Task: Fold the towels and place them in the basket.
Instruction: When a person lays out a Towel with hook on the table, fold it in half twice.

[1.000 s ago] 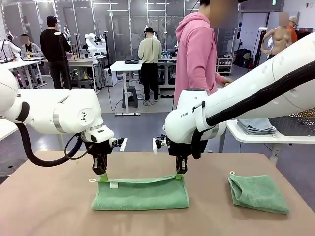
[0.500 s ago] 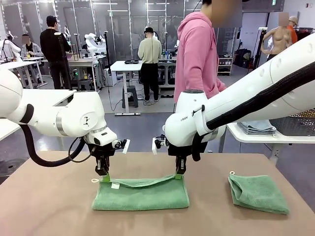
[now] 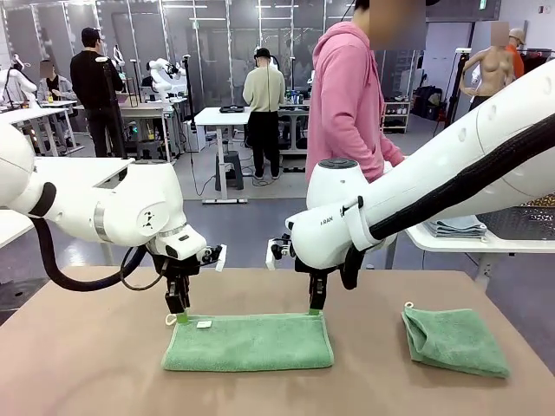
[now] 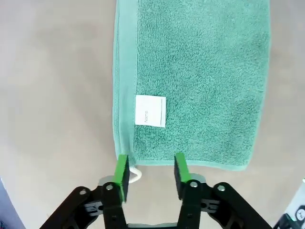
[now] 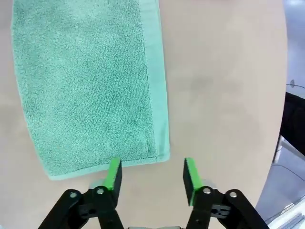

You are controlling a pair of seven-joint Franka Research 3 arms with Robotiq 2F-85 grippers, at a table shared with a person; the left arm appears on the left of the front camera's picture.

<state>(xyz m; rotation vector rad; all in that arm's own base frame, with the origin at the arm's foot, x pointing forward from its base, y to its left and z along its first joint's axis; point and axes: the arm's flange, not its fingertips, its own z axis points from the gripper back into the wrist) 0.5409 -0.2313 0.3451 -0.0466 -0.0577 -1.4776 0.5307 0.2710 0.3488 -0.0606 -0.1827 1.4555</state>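
1. Found one green towel (image 3: pixel 247 341) lying flat, apparently doubled over, on the table (image 3: pixel 78 373); noted a second folded towel (image 3: pixel 453 340) well apart from it, toward the robot's right.
2. Saw the left gripper (image 4: pixel 150 164) with jaws spread just above the far corner bearing the white label (image 4: pixel 150 111) and cord loop (image 4: pixel 136 174), gripping nothing.
3. Saw the right gripper (image 5: pixel 151 171) likewise parted at the other far corner, empty.
4. Judged the terry cloth light, soft and limp, likely to sag and fall open if lifted by a single point.
5. Judged the best hold to be a pinch through both layers at the hemmed corners, one gripper on each, to keep the fold together.
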